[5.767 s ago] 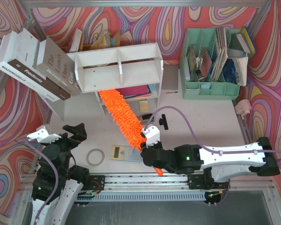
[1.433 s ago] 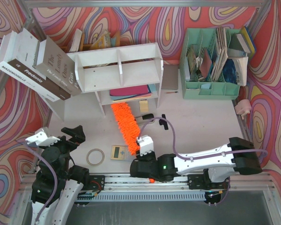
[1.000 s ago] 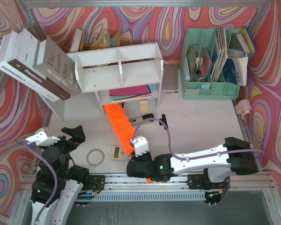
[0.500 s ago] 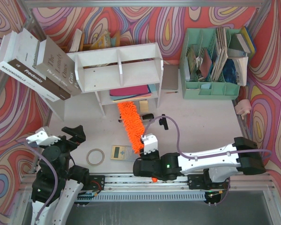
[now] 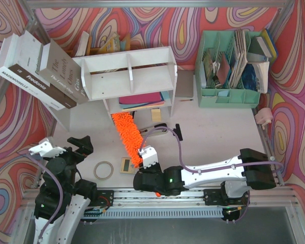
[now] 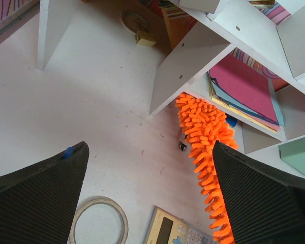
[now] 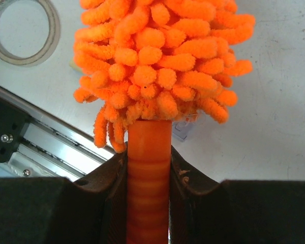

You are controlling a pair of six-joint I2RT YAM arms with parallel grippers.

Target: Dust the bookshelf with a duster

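Two arms work on a white table (image 5: 218,137), and the bookshelf (image 5: 127,71) stands toward its far side with its open tiers facing them. Three big hardbacks (image 5: 38,68) lean tilted against the bookshelf's left end. A mint-green file organiser (image 5: 229,96) stuffed with papers sits to the right of the bookshelf, apart from it.

In front of the bookshelf, the right gripper (image 7: 148,168) is clamped tight on the ribbed orange handle of the duster (image 5: 127,133). Its fluffy orange head slants up and leftward, and the tip reaches the front edge of the bookshelf's lower tier, just beside the left white upright and the stacked pink and blue folders.

The left gripper (image 6: 150,152) hovers in front of the bookshelf's left end, with its jaws spread wide and nothing between them.

A small calculator (image 5: 127,165) and a roll of tape (image 5: 96,171) lie flat on the table, nearer the arms than the bookshelf, with the calculator just beside the duster head.
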